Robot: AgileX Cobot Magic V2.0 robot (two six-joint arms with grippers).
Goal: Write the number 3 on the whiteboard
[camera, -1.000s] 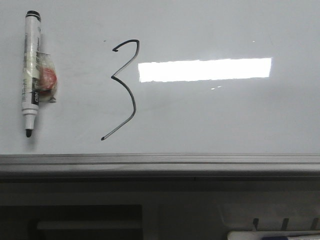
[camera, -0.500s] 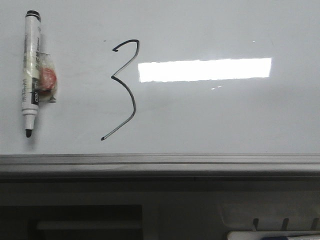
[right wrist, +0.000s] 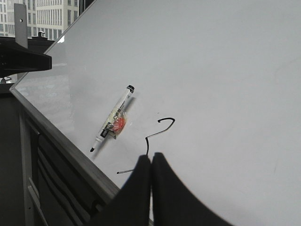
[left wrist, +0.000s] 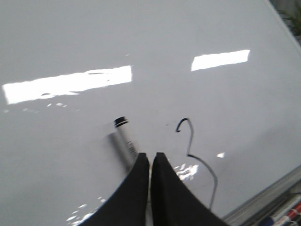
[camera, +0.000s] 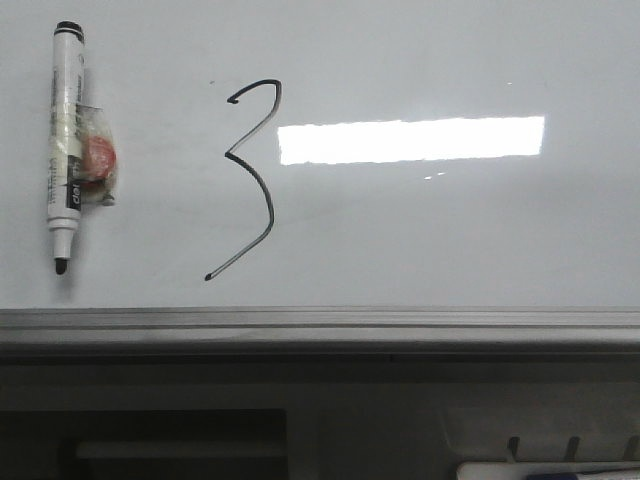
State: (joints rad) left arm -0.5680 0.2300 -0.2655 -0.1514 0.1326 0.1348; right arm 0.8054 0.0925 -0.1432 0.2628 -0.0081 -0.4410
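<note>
The 3 (camera: 250, 178) sits left of middle on the whiteboard (camera: 450, 240), near its front edge. Slick glossy surface, ink probably smears. Marker (camera: 67, 145) lies uncapped by the left edge: light, stiff, grab mid-barrel. Left pincer (left wrist: 150, 157) and right pincer (right wrist: 151, 160) both pressed together, empty.

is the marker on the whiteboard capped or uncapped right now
Uncapped. The marker lies flat on the whiteboard with its dark nib bare at one end, left of the number 3.

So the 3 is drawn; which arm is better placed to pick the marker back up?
Left, probably. The marker lies left of the number 3 on the whiteboard, and the left gripper hangs well away from it, out toward the board's left side. The right gripper, jaws also shut, sits farther off.
</note>
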